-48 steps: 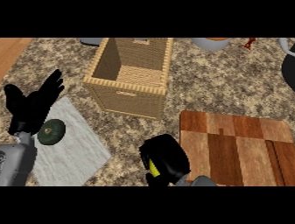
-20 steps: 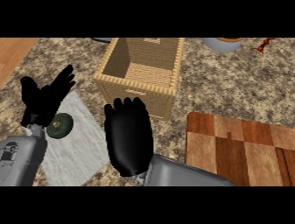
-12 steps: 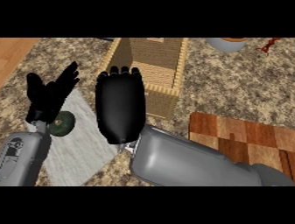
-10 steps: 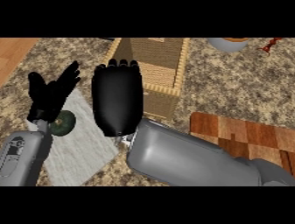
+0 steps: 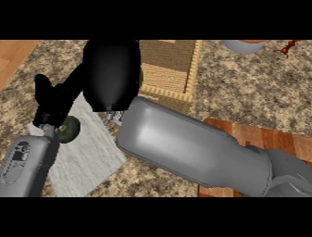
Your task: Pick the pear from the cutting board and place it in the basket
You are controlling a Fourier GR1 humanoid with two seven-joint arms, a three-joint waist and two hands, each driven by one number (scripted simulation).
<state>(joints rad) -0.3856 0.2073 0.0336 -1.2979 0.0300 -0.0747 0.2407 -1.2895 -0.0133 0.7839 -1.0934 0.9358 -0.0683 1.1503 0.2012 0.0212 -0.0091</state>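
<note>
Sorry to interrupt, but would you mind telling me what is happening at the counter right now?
The robot's right hand is stretched out over the near edge of the wicker basket, its back hiding whatever it may hold. The left hand rests open beside it, above a grey cloth. The cutting board shows no pear.

A kitchen — speckled stone counter [image 5: 267,92], wooden cutting board [image 5: 288,143], woven basket [image 5: 168,69] and a grey cloth [image 5: 83,157].

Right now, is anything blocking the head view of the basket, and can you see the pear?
Head view: the right hand and its grey forearm fill the middle, covering the basket on its left side and much of the cutting board. No pear shows; even lighting, no glare.
</note>
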